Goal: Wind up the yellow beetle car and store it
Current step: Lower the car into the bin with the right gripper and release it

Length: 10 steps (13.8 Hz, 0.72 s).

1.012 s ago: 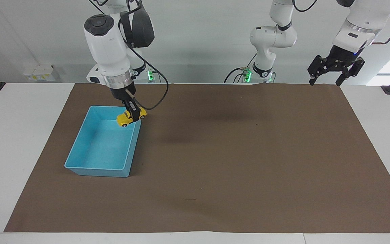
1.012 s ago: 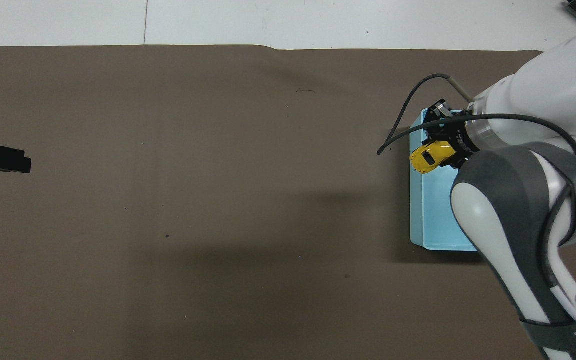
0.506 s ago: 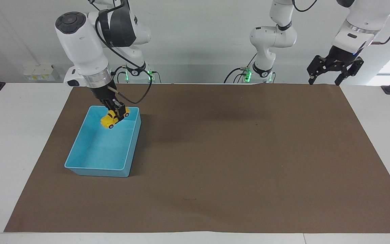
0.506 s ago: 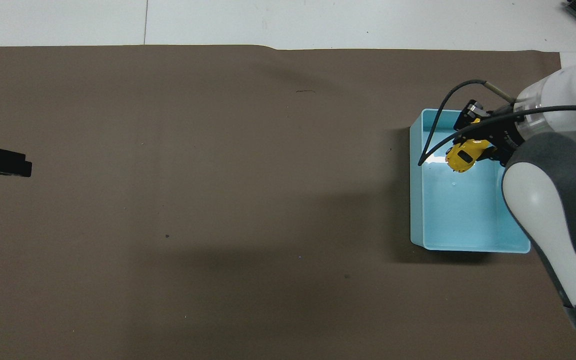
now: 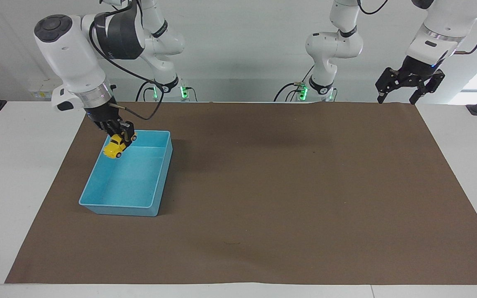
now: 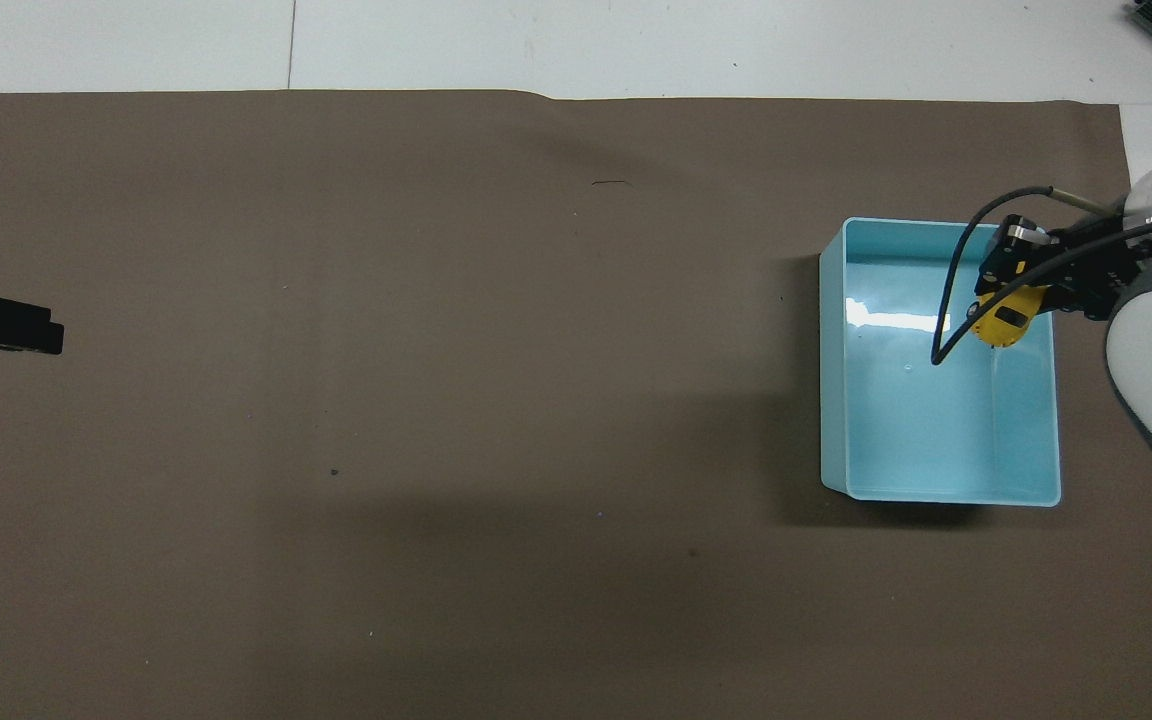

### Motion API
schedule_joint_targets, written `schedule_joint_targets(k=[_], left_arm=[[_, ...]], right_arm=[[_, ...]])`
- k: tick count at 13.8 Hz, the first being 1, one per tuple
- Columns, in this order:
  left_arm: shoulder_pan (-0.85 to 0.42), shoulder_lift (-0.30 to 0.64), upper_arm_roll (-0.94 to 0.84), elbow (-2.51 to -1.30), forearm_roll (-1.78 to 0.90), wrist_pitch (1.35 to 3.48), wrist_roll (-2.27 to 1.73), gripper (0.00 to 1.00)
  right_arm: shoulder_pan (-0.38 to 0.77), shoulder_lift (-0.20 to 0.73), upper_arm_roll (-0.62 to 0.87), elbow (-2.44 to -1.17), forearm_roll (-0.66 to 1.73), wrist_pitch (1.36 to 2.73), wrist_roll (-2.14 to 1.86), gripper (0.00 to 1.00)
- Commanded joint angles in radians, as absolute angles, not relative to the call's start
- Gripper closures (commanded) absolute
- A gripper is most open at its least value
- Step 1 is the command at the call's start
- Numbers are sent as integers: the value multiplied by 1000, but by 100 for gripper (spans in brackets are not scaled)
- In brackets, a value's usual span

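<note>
Yellow beetle car (image 5: 115, 147) in right tool (image 5: 119, 136)

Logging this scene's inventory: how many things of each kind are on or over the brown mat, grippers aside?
Toy cars: 1, the yellow beetle car, held over the bin
Bins: 1, the blue bin
Total: 2

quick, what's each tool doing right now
Left tool: open, empty, waiting up at the left arm's end of the table.
Right tool: shut on the yellow beetle car, over the blue bin.
</note>
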State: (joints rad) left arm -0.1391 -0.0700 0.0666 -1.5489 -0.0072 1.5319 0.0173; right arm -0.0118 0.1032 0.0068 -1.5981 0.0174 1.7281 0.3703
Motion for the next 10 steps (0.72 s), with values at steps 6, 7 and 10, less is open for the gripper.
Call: schedule_joint_targets(k=[6, 7, 10], left_arm=[[-129, -87, 61, -1565, 0, 1522, 17, 0], [-129, -86, 61, -1565, 0, 1522, 17, 0], [-129, -86, 61, -1563, 0, 1522, 17, 0]], right_arm=[[-40, 68, 18, -1617, -66, 1715, 38, 100], [-40, 54, 21, -1640, -75, 1730, 31, 100], [-43, 57, 21, -1684, -77, 1773, -41, 100]])
